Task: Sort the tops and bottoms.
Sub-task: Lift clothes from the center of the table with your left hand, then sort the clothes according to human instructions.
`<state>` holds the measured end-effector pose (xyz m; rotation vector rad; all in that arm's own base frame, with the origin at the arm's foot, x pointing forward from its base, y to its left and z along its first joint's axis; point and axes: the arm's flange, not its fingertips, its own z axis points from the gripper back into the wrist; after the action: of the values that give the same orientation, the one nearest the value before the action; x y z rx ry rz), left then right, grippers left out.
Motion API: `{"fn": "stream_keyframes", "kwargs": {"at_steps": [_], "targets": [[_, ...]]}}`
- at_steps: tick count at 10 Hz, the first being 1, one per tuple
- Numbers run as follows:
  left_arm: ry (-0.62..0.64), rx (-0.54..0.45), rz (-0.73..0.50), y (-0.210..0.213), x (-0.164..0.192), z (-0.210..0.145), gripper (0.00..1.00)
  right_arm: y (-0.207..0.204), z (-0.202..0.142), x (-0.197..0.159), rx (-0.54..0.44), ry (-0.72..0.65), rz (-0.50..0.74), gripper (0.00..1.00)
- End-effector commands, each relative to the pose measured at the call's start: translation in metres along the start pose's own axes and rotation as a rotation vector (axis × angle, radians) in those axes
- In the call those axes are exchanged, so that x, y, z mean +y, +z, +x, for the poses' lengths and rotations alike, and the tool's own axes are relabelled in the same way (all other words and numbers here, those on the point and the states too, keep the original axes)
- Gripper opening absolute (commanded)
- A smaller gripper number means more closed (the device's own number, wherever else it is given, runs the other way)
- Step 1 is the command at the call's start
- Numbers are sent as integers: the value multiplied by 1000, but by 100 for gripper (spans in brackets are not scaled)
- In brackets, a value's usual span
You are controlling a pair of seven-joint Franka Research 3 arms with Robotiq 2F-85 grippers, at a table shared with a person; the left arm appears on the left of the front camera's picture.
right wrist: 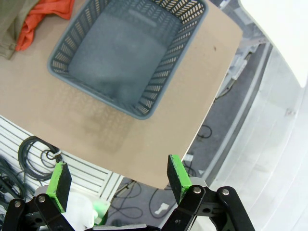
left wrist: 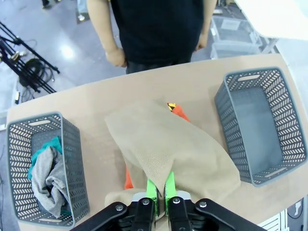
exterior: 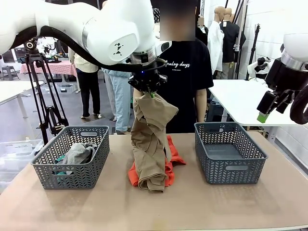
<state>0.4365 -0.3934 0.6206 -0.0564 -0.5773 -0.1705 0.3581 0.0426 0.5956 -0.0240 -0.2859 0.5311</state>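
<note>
Claw left [exterior: 148, 92]: clamped on khaki garment [exterior: 150, 139] hanging beneath | claw right [right wrist: 115, 175]: apart

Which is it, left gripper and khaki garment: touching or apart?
Touching. In the left wrist view the left gripper pinches a fold of the khaki garment between its pads; in the front view it hangs from them.

The left arm [exterior: 110, 33] is glossy white with rounded joint shells, a small black mark on one and a black cable [exterior: 72, 44] slung beneath. The left gripper [left wrist: 161, 185] is black with silver screws and bright green pads [left wrist: 151, 187]; the right gripper [right wrist: 115, 175] looks the same.
</note>
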Motion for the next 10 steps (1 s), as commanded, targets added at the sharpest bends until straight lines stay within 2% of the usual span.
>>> {"fn": "stream_keyframes", "kwargs": {"at_steps": [1,10], "targets": [[17,-13,-13,2,3,-4,0,0,0,0,12,-7,-6,100],[17,-13,-13,2,3,-4,0,0,0,0,12,-7,-6,100]]}}
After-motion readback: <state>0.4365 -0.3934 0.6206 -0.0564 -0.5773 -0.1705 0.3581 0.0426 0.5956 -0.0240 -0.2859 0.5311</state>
